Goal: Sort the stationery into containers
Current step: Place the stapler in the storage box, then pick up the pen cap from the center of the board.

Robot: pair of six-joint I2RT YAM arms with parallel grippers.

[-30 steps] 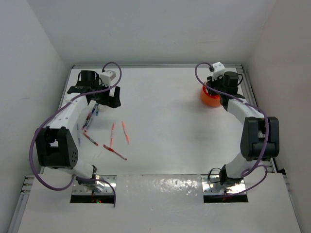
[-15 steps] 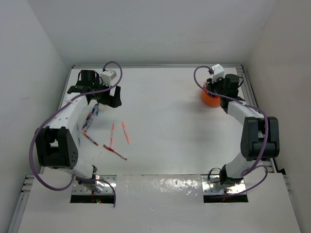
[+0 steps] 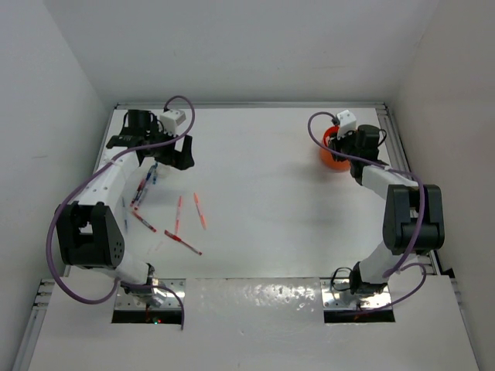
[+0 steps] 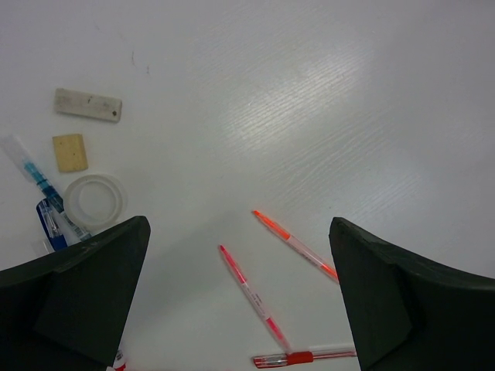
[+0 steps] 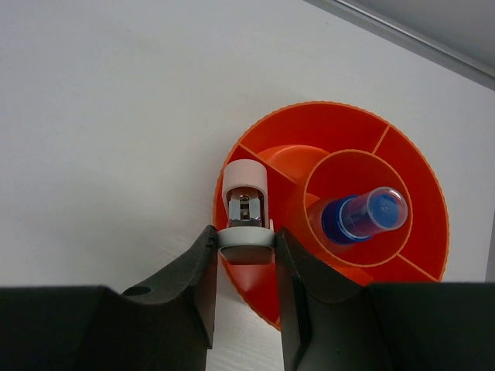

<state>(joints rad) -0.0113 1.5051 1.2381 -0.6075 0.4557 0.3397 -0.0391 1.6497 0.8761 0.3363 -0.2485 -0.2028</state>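
Presently, the right fingers (image 5: 203,267) clamp a small white stapler (image 5: 245,189) at the rim of the round orange plastic divided tub (image 5: 421,182), its centre cup holding a blue-capped bottle (image 5: 363,216), while the left fingers (image 4: 108,270) stand spread wide above thin pink pens (image 4: 251,297) on the white counter (image 4: 309,93).

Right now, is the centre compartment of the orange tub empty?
No: in the right wrist view a blue-capped bottle sits inside the round centre compartment of the orange tub.
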